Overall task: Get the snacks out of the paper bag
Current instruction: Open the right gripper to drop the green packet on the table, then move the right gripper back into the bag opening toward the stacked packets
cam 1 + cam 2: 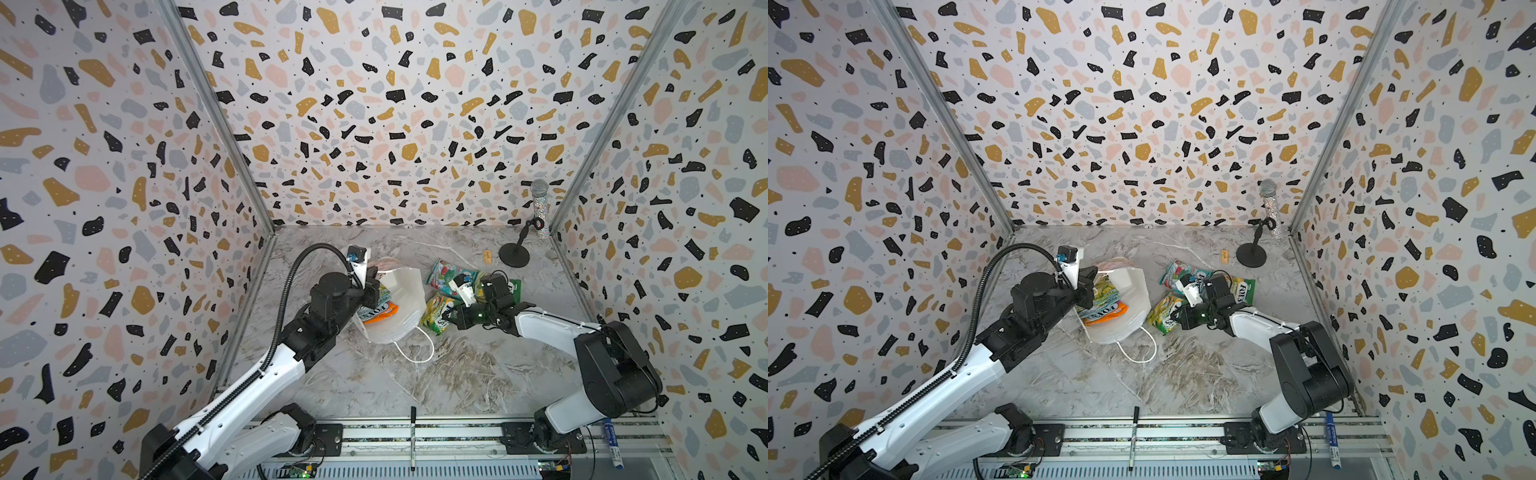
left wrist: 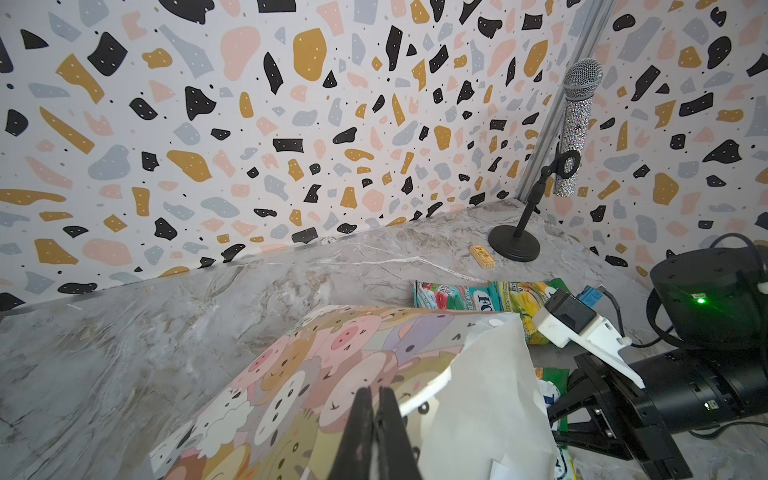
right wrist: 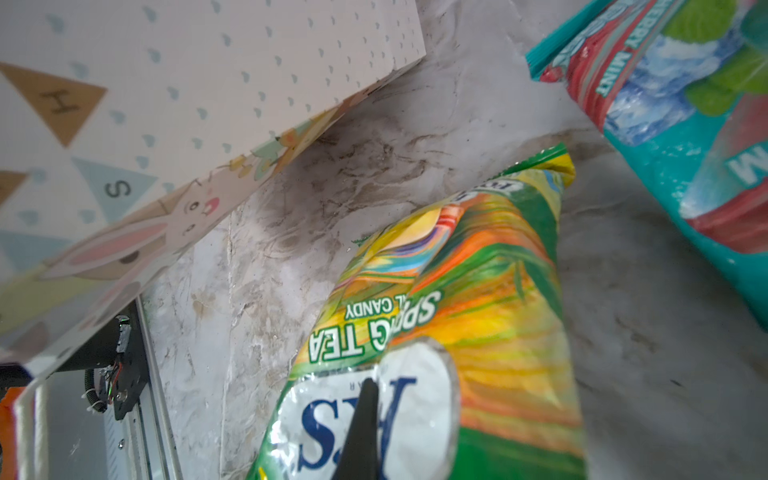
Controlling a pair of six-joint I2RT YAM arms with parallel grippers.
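Pinching the bag (image 1: 405,286) rim, the left gripper (image 2: 376,415) has its jaws pressed together; the right gripper (image 3: 368,415), also closed, nips a green packet (image 3: 478,270) beside the bag. An orange packet (image 1: 382,312) lies in its mouth.

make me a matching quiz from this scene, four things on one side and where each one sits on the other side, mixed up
Things:
1 orange packet
2 mic
3 black pen
4 yellow block

Places:
a across the front rail, between the two arm bases
b flat on the table, beside the base of the stand
c in the mouth of the bag
d clipped on the stand in the far right corner

Pairs: 1-c, 2-d, 3-a, 4-b
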